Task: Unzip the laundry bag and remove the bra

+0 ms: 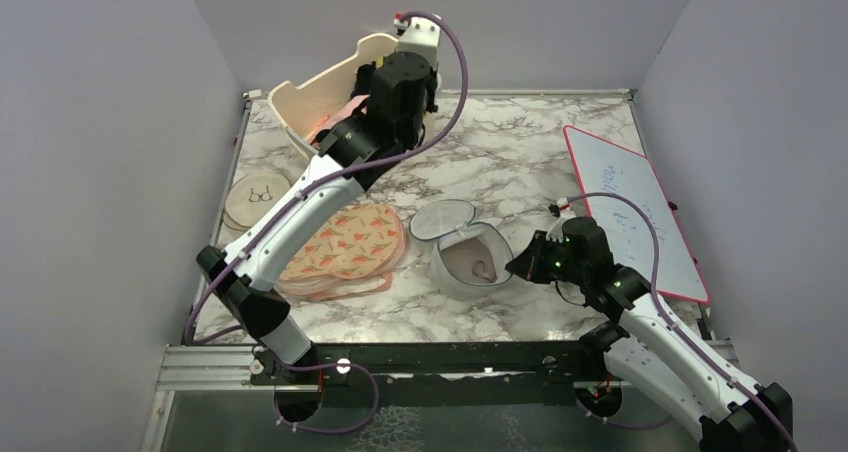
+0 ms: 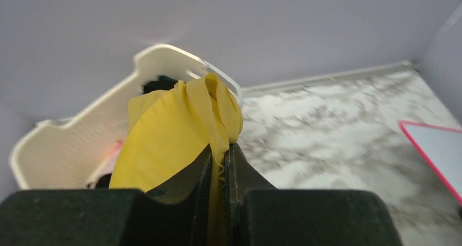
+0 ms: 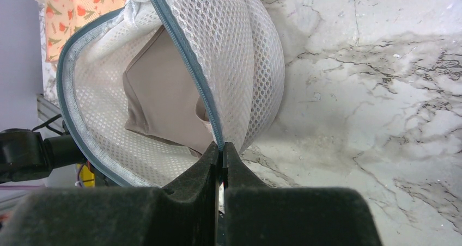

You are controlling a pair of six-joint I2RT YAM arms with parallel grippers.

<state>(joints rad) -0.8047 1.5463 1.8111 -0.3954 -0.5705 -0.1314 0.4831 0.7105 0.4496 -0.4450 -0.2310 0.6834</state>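
Observation:
The round white mesh laundry bag (image 1: 452, 272) lies mid-table, unzipped, its lid (image 1: 441, 218) flipped back. A beige bra (image 1: 478, 262) lies inside; it also shows in the right wrist view (image 3: 160, 102). My right gripper (image 1: 520, 265) is shut on the bag's blue-grey zip rim (image 3: 190, 72), its fingertips (image 3: 222, 148) at the bag's right edge. My left gripper (image 1: 395, 92) is raised at the back over a cream basket (image 1: 300, 97). It (image 2: 224, 148) is shut on a yellow garment (image 2: 174, 121) that hangs over the basket (image 2: 71, 142).
A flat peach patterned pouch (image 1: 350, 242) lies left of the bag. A cream disc with a bra drawing (image 1: 258, 194) sits at the left edge. A white board with a red rim (image 1: 630, 207) lies at the right. Walls enclose the table.

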